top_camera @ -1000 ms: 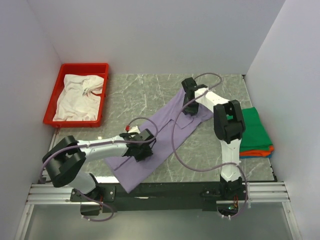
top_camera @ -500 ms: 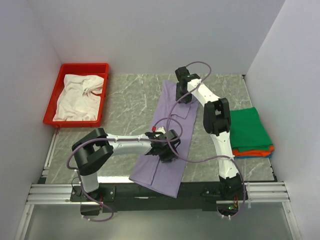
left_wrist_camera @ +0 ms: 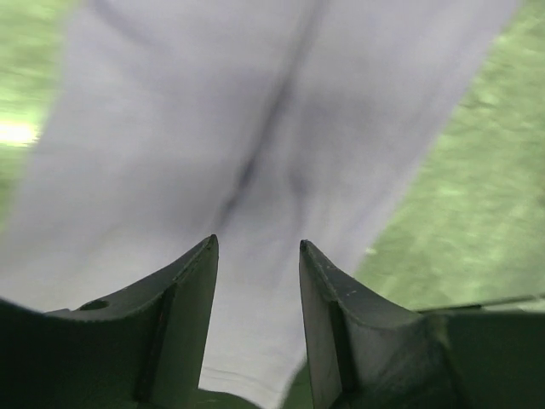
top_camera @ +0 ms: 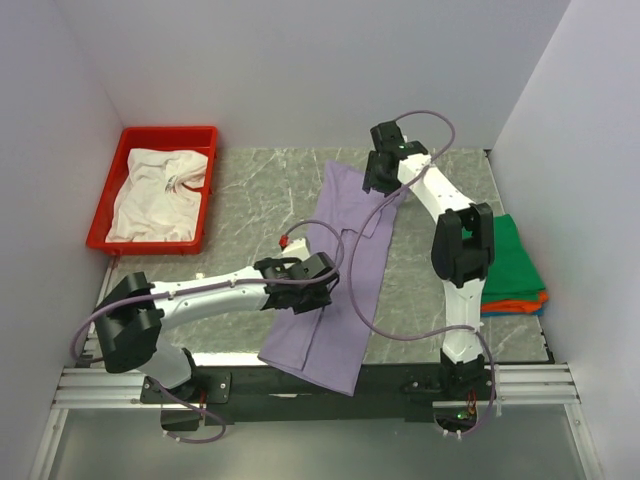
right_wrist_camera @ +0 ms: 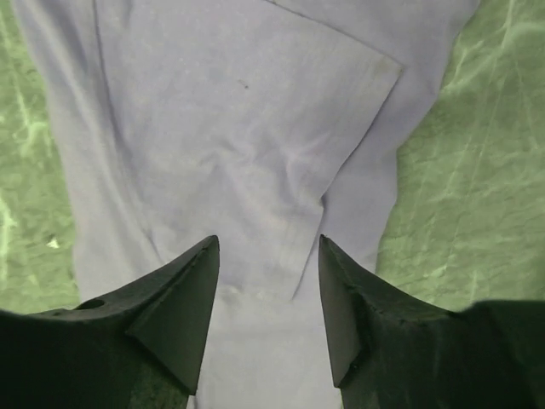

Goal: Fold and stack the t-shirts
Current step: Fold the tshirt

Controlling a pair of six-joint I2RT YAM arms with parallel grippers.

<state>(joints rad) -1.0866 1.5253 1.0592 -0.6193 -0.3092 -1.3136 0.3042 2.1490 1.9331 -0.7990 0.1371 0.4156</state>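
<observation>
purple shirt: folded into a long strip on the marbled table; it runs from under the right pincer at the far end, past the left pincer, and its near end laps over the table's near edge.
left pincer: fingers apart with nothing between them; it hangs over the near half of the strip, and blurred purple cloth fills the view below the tips. Whether it touches the cloth I cannot tell.
right pincer: fingers apart and empty; right under the tips lies a folded-in sleeve with its stitched hem, with bare table on both sides.
green shirt: folded flat, well off to the right of the right pincer, on top of a stack.
orange shirt: just under the green one, only its edge showing.
blue shirt: a thin sliver at the bottom of the stack.
white shirt: crumpled in the red tray, far to the left of both pincers.
</observation>
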